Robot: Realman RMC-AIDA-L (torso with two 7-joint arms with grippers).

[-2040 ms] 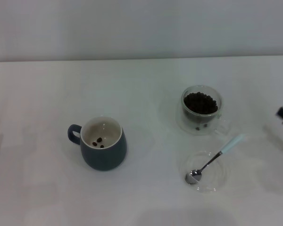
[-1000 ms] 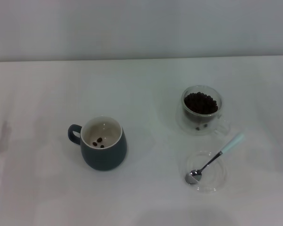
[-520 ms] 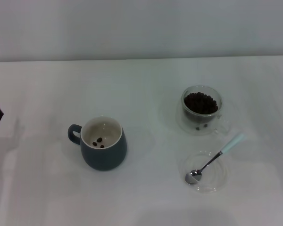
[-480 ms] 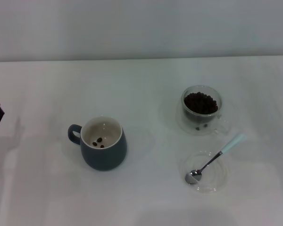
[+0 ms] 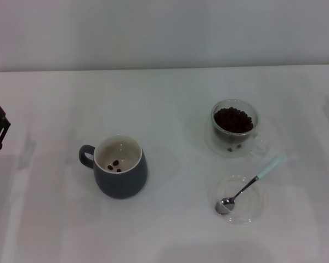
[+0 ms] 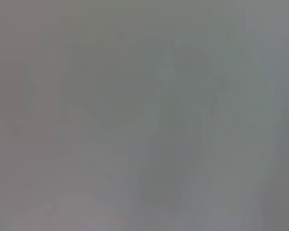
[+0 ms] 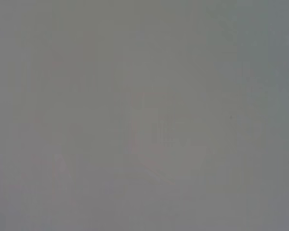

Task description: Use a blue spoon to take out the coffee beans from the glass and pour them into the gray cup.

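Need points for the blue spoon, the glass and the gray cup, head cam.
blue spoon (image 5: 247, 189), head view, on the metal neck between bowl and handle.
glass (image 5: 234, 143), head view, on the clear wall below the beans.
gray cup (image 5: 120, 183), head view, on the dark outer body.

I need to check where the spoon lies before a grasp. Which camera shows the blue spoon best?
The head view: the blue spoon lies with its bowl in a clear dish, handle pointing to the back right. Both wrist views show only blank grey, no spoon.
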